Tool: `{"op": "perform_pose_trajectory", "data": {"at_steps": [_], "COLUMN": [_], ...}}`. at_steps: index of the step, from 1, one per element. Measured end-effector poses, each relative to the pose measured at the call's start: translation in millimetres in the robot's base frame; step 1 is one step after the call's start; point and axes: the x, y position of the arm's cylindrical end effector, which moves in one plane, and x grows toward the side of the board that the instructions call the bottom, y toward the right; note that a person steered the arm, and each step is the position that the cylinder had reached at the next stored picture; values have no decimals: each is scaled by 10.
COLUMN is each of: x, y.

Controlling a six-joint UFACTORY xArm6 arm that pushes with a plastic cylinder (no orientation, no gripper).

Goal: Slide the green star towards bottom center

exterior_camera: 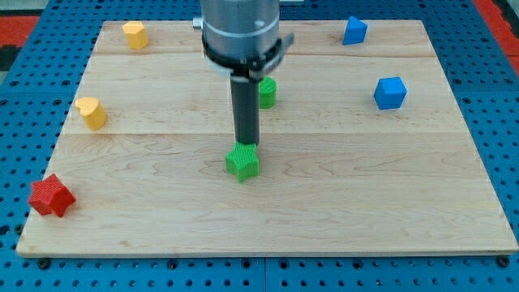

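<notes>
The green star (242, 161) sat just below my tip (246, 145), touching it on the near side (no fingers here, only a bare rod, nothing gripped); the push looked under way, needing more travel toward the board's bottom edge. Behind the rod sat a second green block (267, 92).

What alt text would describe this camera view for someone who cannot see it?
My tip rests at the top edge of a green star near the middle of a wooden board. Around it lie another green block, two yellow, two blue and a red block.
</notes>
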Motion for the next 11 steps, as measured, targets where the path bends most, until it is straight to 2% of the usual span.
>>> {"op": "perform_pose_trajectory", "data": {"at_steps": [1, 3, 4, 6, 7, 8, 9, 10, 11], "x": [-167, -419, -352, 257, 331, 113, 173, -41, 310], "y": [0, -464, -633, -498, -197, -163, 265, 322, 634]}}
